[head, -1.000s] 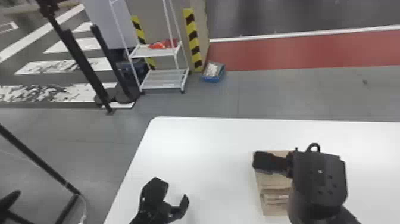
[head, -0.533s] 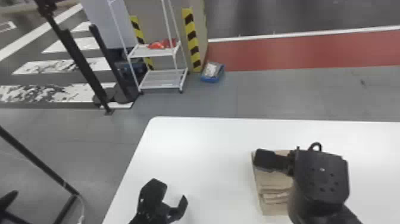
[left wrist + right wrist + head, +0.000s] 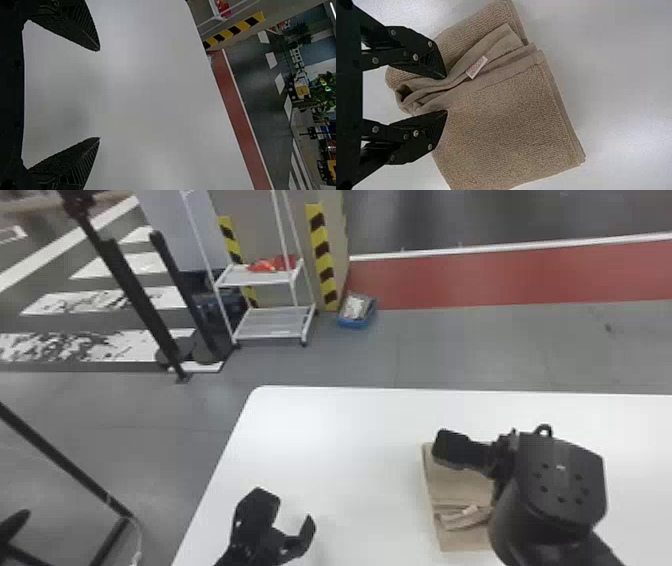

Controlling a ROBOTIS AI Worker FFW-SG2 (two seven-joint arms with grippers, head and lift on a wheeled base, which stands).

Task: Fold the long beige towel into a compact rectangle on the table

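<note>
The beige towel (image 3: 452, 485) lies folded on the table, partly under my right gripper (image 3: 462, 452) in the head view. In the right wrist view, the towel (image 3: 506, 126) shows layered folds with a small white tag, and my right gripper (image 3: 447, 94) is closing, its fingers apart on either side of a bunched fold. My left gripper (image 3: 295, 510) stands open over the table, well to the left of the towel; in the left wrist view, the left gripper (image 3: 100, 94) has only bare table between its spread fingers.
The white table (image 3: 350, 430) has its far edge and left corner in view. Beyond it on the floor stand a white shelf cart (image 3: 272, 322), a blue bin (image 3: 356, 312) and black stands at the left.
Compared with the earlier head views, both arms hold nearly the same places. The right gripper has shifted slightly right, and the towel shows no clear shift.
</note>
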